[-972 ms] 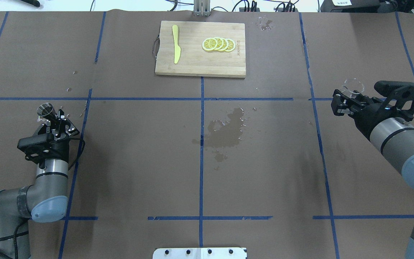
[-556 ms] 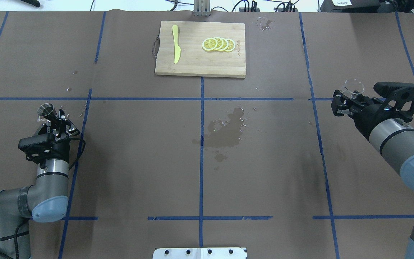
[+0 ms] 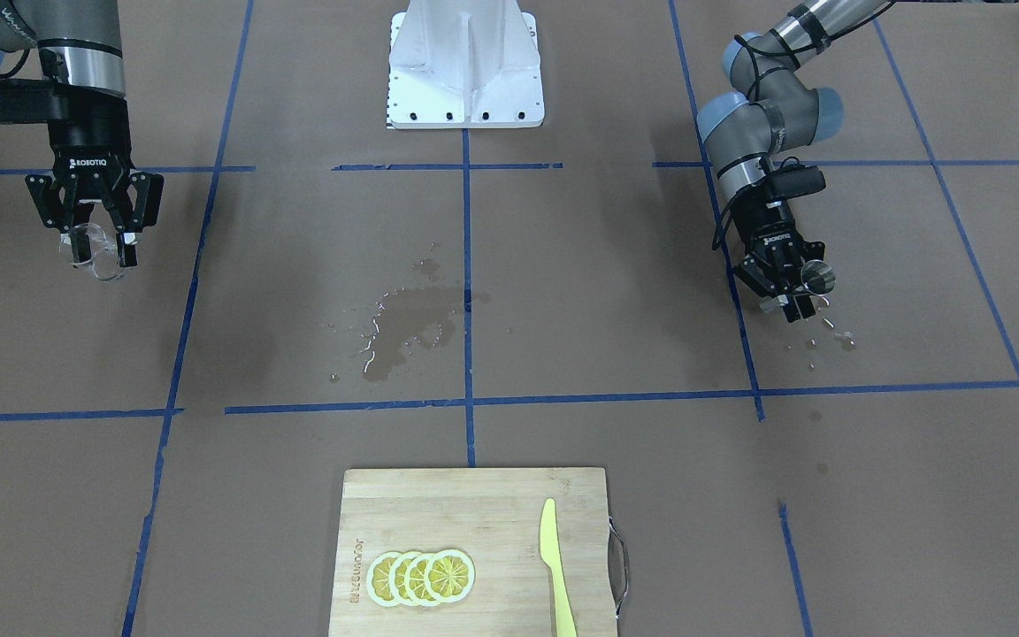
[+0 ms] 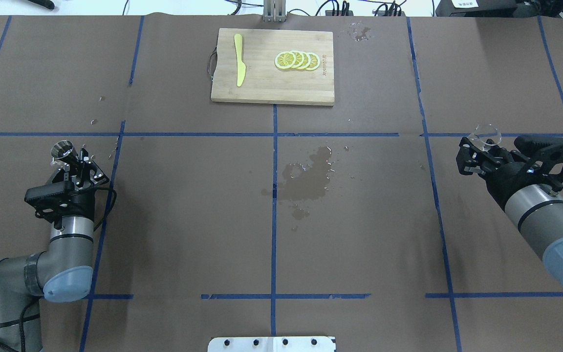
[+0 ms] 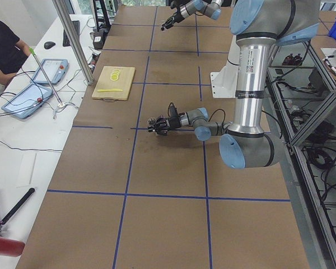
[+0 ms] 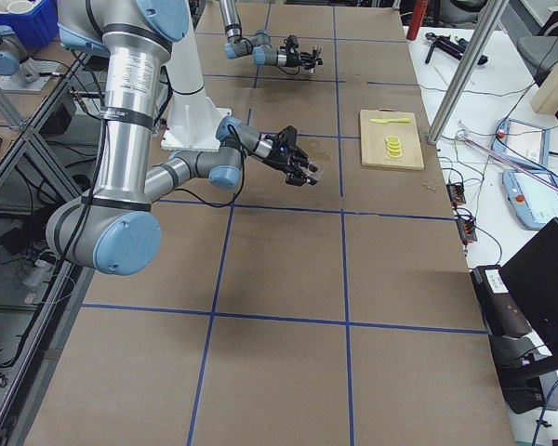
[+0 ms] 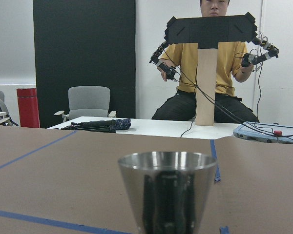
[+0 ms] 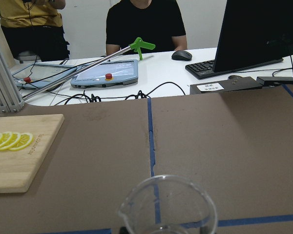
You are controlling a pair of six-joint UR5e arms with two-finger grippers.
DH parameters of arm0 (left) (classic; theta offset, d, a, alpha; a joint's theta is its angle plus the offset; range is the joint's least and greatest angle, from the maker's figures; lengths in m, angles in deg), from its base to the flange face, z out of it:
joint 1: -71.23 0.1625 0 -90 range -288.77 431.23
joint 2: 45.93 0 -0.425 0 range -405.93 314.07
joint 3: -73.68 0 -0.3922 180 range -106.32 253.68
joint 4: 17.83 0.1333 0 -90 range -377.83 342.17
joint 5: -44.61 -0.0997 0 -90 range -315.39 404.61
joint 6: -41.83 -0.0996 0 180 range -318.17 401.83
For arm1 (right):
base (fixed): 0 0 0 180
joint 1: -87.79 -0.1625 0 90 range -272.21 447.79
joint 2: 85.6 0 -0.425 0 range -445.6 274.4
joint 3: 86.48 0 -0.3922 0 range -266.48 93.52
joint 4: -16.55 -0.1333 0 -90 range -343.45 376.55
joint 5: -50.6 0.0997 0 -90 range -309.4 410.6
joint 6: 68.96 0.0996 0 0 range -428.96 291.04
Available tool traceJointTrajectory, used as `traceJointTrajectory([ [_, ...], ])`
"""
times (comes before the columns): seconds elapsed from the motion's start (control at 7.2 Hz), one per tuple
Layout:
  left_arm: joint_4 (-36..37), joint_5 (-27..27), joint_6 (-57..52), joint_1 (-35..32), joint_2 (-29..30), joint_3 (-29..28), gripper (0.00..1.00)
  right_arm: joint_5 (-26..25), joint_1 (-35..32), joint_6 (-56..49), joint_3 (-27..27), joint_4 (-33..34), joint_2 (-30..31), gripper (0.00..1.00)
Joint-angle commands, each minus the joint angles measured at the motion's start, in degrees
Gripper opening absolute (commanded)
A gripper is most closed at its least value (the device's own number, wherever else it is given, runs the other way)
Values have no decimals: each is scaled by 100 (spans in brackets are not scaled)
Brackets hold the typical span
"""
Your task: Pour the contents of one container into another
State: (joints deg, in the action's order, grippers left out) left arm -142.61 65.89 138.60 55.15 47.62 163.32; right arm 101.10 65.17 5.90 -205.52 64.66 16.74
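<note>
Two pincers, two vessels, at opposite ends of a table covered in brown paper (image 4: pixel 188 220) and ruled with blue tape lines (image 4: pixel 273 244). Left pincer (image 4: pixel 70 158) closed on a small tapered steel cup (image 4: pixel 63 149), jaws snug against its sides; right pincer (image 4: pixel 477 149) closed likewise on a clear glass beaker with a pouring lip (image 4: pixel 487 131). Both vessels upright, mouths up, rims standing clear of the jaws. Steel cup large in the lower middle of the left wrist view, dark reflections in its polished wall; beaker's rim and lip at the bottom edge of the right wrist view. Contents of either vessel impossible to tell, both held above the paper. Cup and beaker well apart, the full middle of the table between them.

Scattered droplets (image 3: pixel 844 338) on the paper just beside the left pincer. Roughly midway between the two pincers, a dark wet patch (image 4: pixel 308 178) fringed with more drops. Far forward of both pincers, past that patch, a rectangular bamboo cutting board with a wire handle (image 4: pixel 262 88), bearing a flat yellow plastic knife (image 4: pixel 239 59) on the left pincer's side and a fanned row of four lemon slices (image 4: pixel 297 60) on the right pincer's side.

Beyond the table's far edge, straight ahead of the left pincer, a seated operator in a yellow shirt (image 7: pixel 185 58); ahead of the right pincer, another in a black shirt (image 8: pixel 146 24) behind a white desk.
</note>
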Motion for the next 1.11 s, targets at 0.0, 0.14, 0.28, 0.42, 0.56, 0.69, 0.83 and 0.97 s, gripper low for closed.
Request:
traceJointTrajectory([
  [0.0,6,0,0,0,5,1,32,-390,274,142,240,-318,128,0],
  [0.14,6,0,0,0,5,-17,36,-435,302,143,337,-380,146,0],
  [0.28,6,0,0,0,5,-8,40,-540,345,143,372,-381,137,0],
  [0.42,6,0,0,0,-3,-8,43,-602,381,143,451,-390,137,0],
  [0.56,-3,0,-9,0,-4,-8,44,-794,485,143,513,-390,137,0],
  [0.69,6,9,-9,0,-4,-8,51,-900,556,151,539,-390,137,0],
  [0.83,6,9,-18,0,-4,-8,71,-980,609,195,583,-390,137,0],
  [0.97,6,17,-26,0,-4,-8,99,-1068,679,213,601,-390,137,0],
])
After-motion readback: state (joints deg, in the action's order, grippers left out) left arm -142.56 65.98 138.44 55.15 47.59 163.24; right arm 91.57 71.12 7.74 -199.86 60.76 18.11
